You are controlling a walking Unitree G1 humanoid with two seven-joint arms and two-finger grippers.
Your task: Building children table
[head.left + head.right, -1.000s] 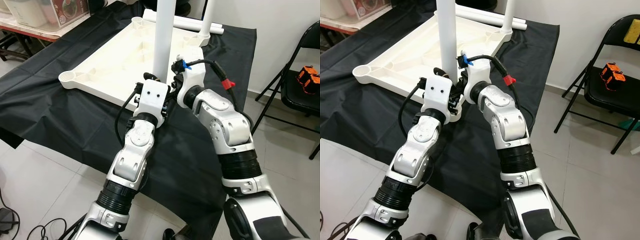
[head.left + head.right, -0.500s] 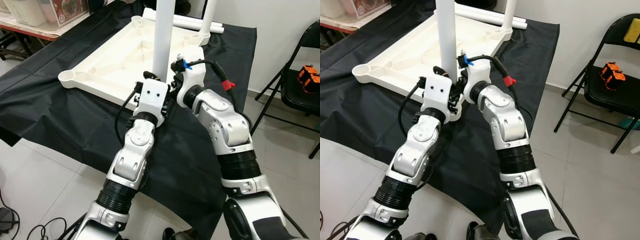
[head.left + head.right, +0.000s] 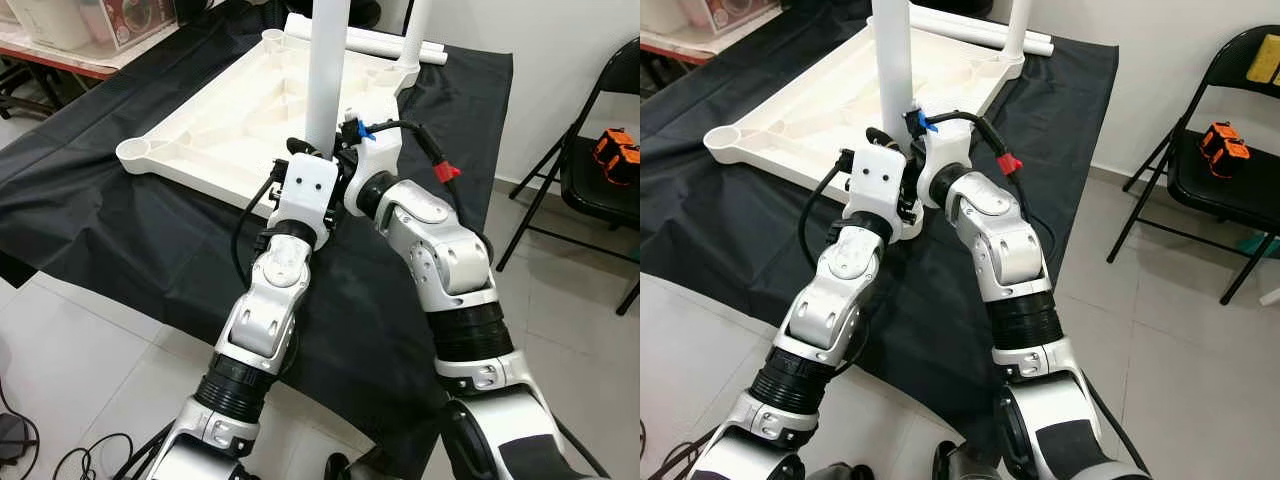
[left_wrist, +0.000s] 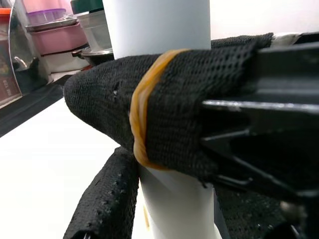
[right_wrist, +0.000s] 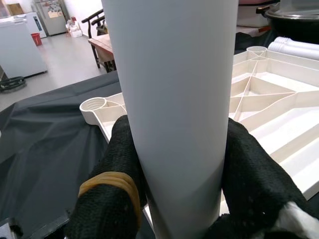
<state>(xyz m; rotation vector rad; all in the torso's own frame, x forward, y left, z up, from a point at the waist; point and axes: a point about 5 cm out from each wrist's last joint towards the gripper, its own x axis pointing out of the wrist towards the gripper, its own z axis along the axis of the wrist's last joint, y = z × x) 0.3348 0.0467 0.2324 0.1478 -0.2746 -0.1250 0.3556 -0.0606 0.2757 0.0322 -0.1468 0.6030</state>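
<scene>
Two white table legs are standing upright in the upturned white tabletop [image 3: 215, 130], and at least two more white tubes [image 3: 975, 30] are lying beyond its far edge at 12 o'clock. The tabletop is resting underside up on a black sheet [image 3: 110, 225], showing moulded ribs and round corner sockets; one empty socket [image 3: 135, 152] is sitting at 10 o'clock. The near leg [image 3: 325, 70] is a smooth, plain cylinder rising out of the top of the head views; the far leg [image 3: 415, 35] is standing at 1 o'clock. The left gripper [image 3: 312, 152] and the right gripper [image 3: 345, 150] are both clamping the near leg low down, mesh-covered fingers [image 5: 249, 174] pressing its sides. One black folding chair is standing at 3 o'clock; it is carrying an orange item.
</scene>
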